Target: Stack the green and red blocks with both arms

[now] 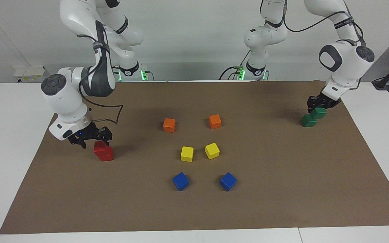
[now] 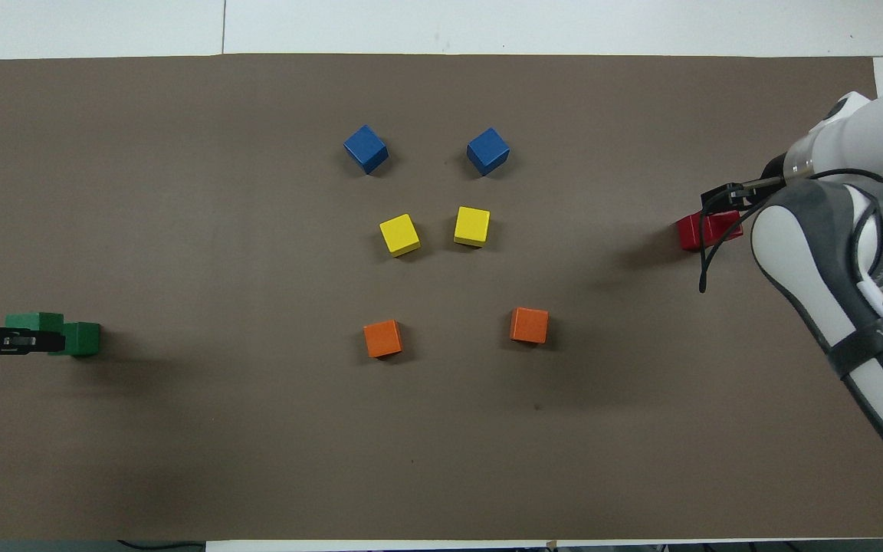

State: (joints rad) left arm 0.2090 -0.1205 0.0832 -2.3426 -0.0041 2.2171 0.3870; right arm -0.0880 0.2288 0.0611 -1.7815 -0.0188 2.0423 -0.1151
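Two red blocks stand stacked toward the right arm's end of the brown mat; the overhead view shows the same red stack. My right gripper hangs open just above and beside the stack, with nothing in it. At the left arm's end, my left gripper is shut on a green block. It holds this block slightly raised, right beside and partly over the second green block, which rests on the mat. I cannot tell whether the two green blocks touch.
In the middle of the mat lie two orange cubes, two yellow cubes and two blue cubes, the blue pair farthest from the robots. White tabletop surrounds the mat.
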